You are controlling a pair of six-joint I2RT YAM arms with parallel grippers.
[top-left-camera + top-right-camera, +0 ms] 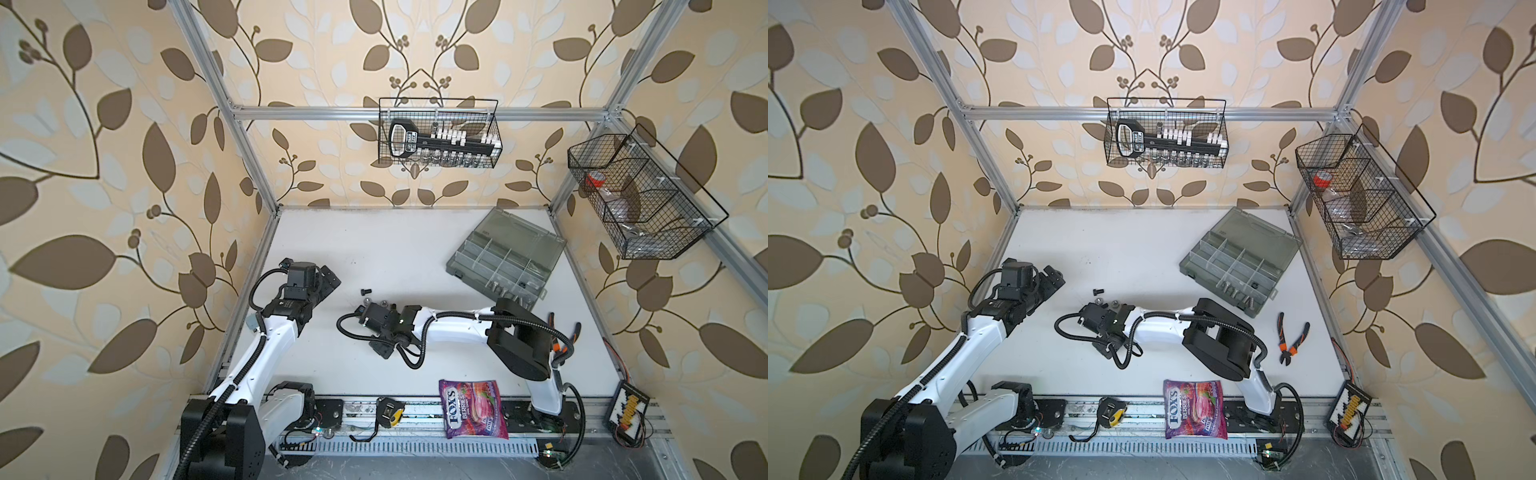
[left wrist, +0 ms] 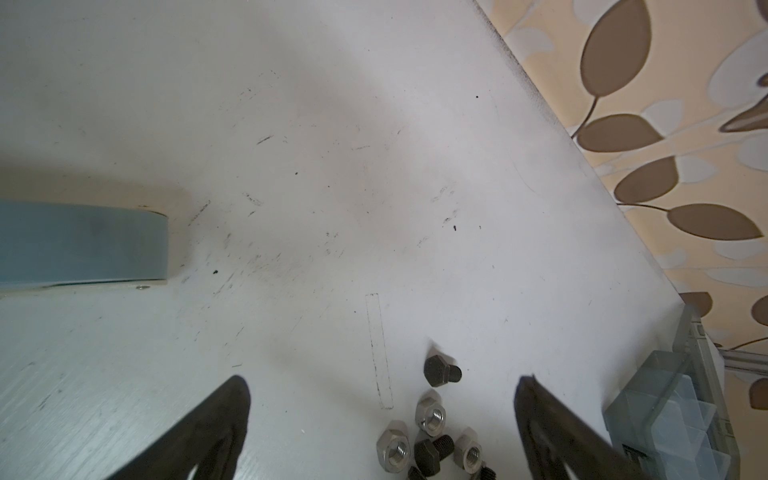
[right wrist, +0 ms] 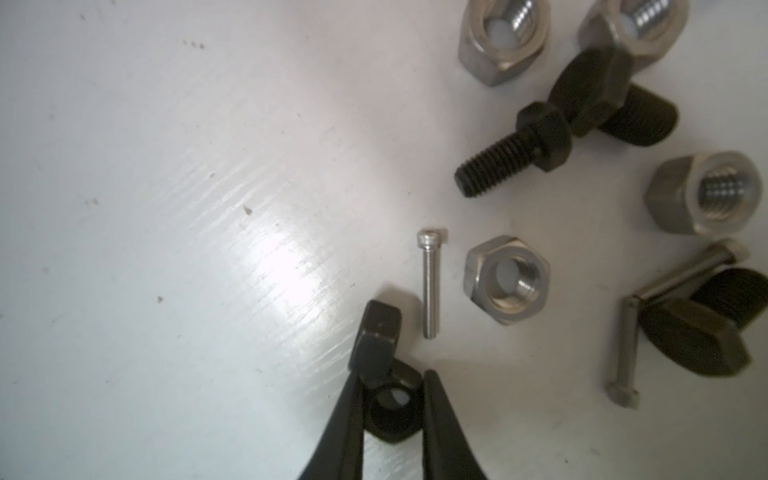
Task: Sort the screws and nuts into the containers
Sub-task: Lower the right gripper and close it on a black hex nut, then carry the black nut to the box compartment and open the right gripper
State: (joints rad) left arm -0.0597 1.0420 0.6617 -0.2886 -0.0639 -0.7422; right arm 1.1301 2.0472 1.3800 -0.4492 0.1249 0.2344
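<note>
In the right wrist view my right gripper (image 3: 395, 376) is shut on a black nut (image 3: 392, 409) lying flat on the white table. A second black nut (image 3: 376, 336) leans on it. Close by lie a thin silver screw (image 3: 430, 282), a silver nut (image 3: 507, 278) and a black screw (image 3: 511, 149), with several more nuts and screws further on. In both top views this pile (image 1: 368, 299) (image 1: 1100, 300) sits at the table's middle, under the right wrist. My left gripper (image 2: 382, 395) (image 1: 328, 278) hangs open beside the pile, holding nothing. The grey organizer box (image 1: 490, 266) (image 1: 1225, 266) stands open at the back right.
Orange-handled pliers (image 1: 1291, 336) lie right of the right arm. A candy bag (image 1: 473, 409) and a tape measure (image 1: 388, 411) sit at the front edge. Black wire baskets hang on the back wall (image 1: 436, 133) and the right wall (image 1: 640, 199).
</note>
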